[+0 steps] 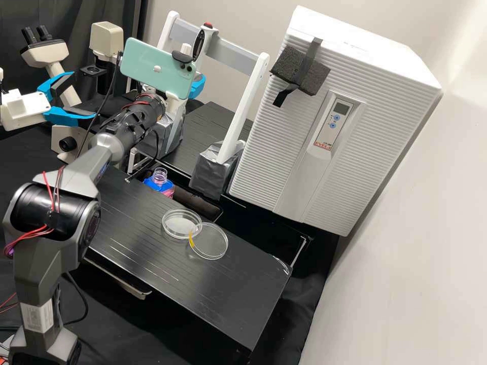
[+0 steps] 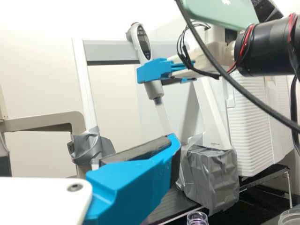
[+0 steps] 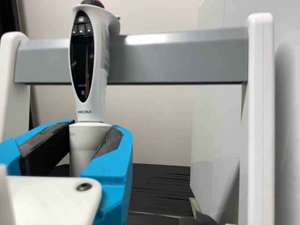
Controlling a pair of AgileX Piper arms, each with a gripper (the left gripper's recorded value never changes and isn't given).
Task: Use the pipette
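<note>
Nearest in, my right gripper point(image 3: 88, 137) had its blue fingers clamped low on the pipette point(image 3: 89, 65), up against the stand's grey bar point(image 3: 187, 54). Firm squeeze, I judged, then lift straight to clear that bar, no twisting, before heading down to the bottle point(image 1: 161, 181). My left gripper point(image 1: 56, 99) gaped wide.

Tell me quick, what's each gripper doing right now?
Left gripper: jaws open, holding nothing.
Right gripper: jaws shut on the pipette.
</note>
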